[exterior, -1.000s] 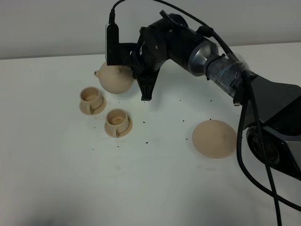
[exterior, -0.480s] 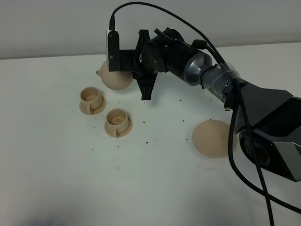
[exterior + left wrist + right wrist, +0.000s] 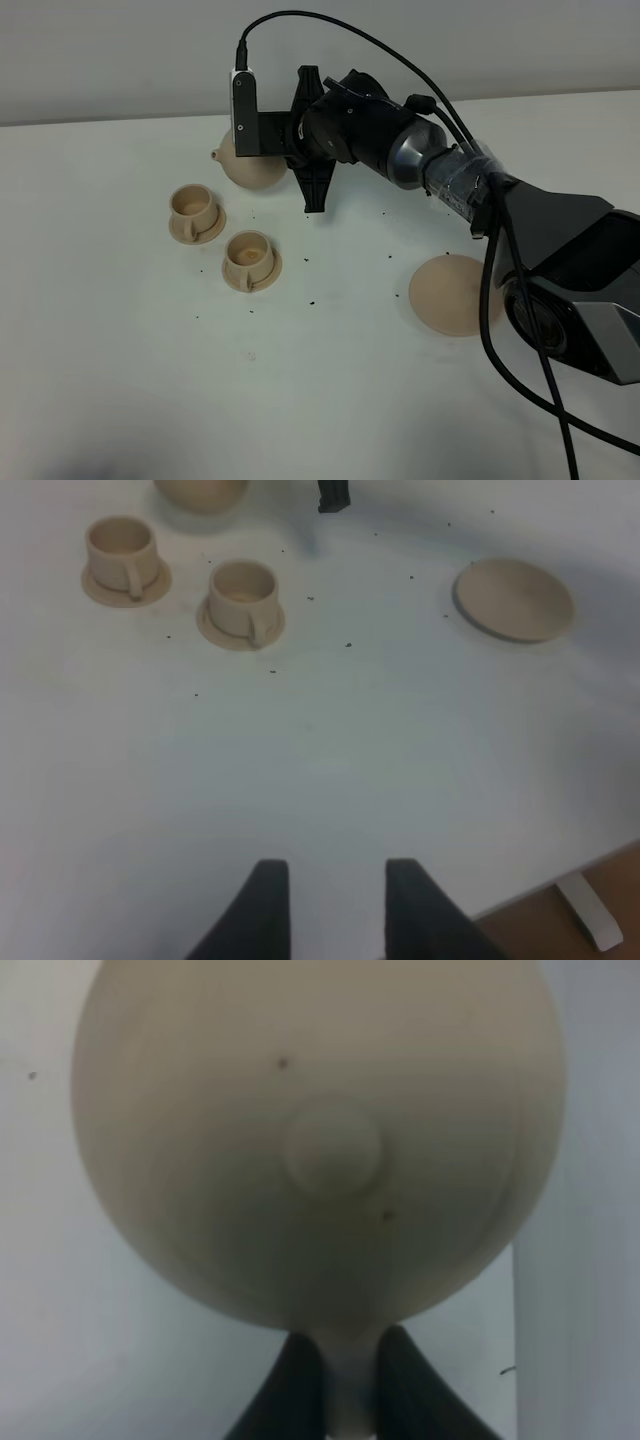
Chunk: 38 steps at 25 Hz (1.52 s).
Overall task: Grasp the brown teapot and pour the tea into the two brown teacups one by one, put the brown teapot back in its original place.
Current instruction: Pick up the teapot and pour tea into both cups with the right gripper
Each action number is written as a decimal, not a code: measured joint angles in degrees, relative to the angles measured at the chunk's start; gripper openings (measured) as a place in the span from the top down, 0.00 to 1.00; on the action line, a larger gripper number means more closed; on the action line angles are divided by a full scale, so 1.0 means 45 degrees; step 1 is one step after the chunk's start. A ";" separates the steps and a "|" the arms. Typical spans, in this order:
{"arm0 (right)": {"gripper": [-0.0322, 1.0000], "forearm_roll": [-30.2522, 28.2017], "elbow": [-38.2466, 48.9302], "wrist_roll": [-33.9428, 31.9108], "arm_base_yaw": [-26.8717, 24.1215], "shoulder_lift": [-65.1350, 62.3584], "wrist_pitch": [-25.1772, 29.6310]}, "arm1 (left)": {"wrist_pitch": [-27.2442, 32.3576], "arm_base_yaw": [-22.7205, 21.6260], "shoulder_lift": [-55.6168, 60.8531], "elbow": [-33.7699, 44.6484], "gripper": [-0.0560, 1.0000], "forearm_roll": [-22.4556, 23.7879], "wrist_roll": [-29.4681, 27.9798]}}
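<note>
My right gripper (image 3: 345,1365) is clamped on the handle of the teapot (image 3: 320,1140), which hangs just ahead of my fingers. I judge this the pouring step. The next move is to bring the spout over the nearer cup (image 3: 193,203) and tip gently, then the other cup (image 3: 248,252).

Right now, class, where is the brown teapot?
In the exterior high view, the brown teapot is at the back left, its handle clamped by the right gripper, just behind the left teacup and left of the large saucer.
</note>
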State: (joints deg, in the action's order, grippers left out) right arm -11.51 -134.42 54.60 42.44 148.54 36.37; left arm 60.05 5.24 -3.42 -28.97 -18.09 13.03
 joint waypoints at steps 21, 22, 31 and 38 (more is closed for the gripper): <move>0.86 -0.1511 0.0000 0.0872 0.0518 0.0000 -0.1602 | 0.0000 0.0000 0.0000 0.0000 0.71 0.0000 0.0000; 0.86 -0.1607 0.0000 0.0872 0.0527 0.0000 -0.1686 | 0.0000 0.0000 0.0000 0.0000 0.71 0.0000 0.0000; 0.86 -0.2632 0.0000 0.0872 0.0500 0.0026 -0.1891 | 0.0000 0.0000 0.0000 0.0000 0.71 0.0000 -0.0012; 0.86 -0.3150 0.0000 0.0872 0.0721 0.0257 -0.1936 | 0.0000 0.0000 0.0000 0.0000 0.71 0.0000 -0.0012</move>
State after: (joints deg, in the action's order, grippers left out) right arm -25.69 -134.42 58.53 45.68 149.70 27.66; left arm 60.05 5.24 -3.42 -28.97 -18.09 12.98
